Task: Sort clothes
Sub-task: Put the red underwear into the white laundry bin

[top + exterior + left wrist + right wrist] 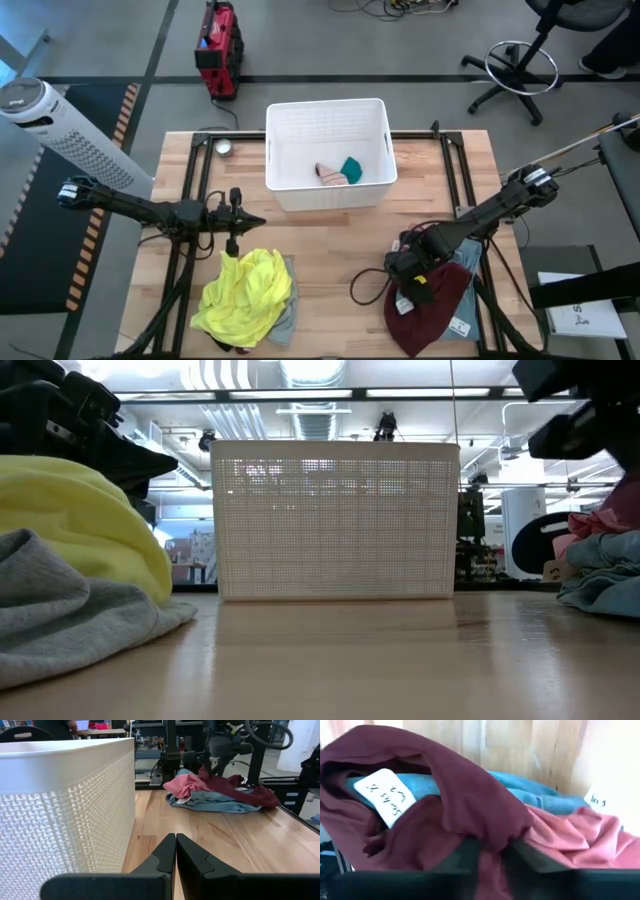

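Observation:
My right gripper is shut on a maroon garment at the table's near right; the garment lies on light blue jeans and a pink piece. A bright yellow top lies on a grey piece at the near left. My left gripper is shut and empty; it hovers just beyond the yellow top, beside the white basket. Pink and teal pieces lie in the basket. My right gripper pinches a raised fold of the maroon garment between its two fingers. It comes from above, slanting in from the table's right. The fold is drawn up at the fingers, and the rest of the garment lies slack on the pile.
A white paper tag sits on the maroon garment, and another tag lies at the pile's right edge. A small round metal thing lies left of the basket. Bare wood lies between the two piles.

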